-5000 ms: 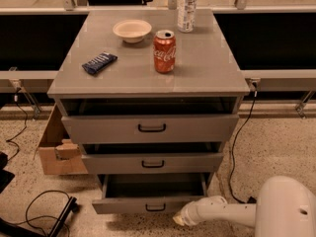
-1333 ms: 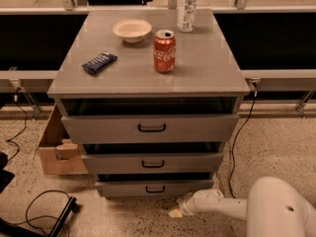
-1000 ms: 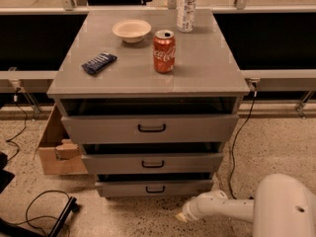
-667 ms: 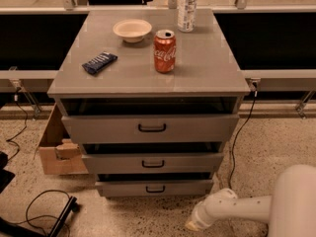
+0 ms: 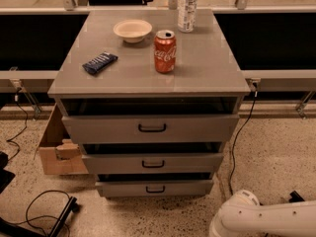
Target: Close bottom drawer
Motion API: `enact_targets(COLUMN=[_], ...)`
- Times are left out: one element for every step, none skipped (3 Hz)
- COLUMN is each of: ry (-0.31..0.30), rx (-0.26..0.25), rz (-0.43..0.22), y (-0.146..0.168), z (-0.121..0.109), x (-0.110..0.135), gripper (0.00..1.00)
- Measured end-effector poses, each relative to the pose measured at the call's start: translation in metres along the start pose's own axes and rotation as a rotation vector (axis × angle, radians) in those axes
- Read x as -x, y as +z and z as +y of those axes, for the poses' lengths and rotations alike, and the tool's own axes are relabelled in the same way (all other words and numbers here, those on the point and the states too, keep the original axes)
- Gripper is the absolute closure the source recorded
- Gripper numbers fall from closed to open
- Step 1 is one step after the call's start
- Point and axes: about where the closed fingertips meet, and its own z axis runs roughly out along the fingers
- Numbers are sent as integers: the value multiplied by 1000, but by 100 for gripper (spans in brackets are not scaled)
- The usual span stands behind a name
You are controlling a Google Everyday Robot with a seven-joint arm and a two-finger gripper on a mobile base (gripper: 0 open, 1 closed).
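The bottom drawer [image 5: 155,187] is the narrowest grey front with a small black bar handle, at the foot of the grey cabinet [image 5: 150,78]. Its front sits nearly flush under the middle drawer [image 5: 153,163], with a thin dark gap above it. The top drawer [image 5: 150,128] and the middle drawer also show dark gaps above their fronts. My white arm [image 5: 266,215] lies low at the lower right, to the right of the bottom drawer and apart from it. My gripper is partly in view at the frame's bottom edge.
On the cabinet top stand a red soda can [image 5: 165,51], a white bowl [image 5: 132,30], a clear bottle [image 5: 187,6] and a dark blue snack bar [image 5: 100,62]. A cardboard box [image 5: 57,149] sits on the floor to the left. Black cables [image 5: 47,214] run along the floor.
The bottom drawer, pulled out earlier, now sits pushed in. My arm has drawn back right and up from its front, and the gripper is only partly in the frame.
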Motion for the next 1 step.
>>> enact_targets(ry=[5], rx=[-27], rz=[58], y=[-55], z=[47], x=[-17], gripper=[100])
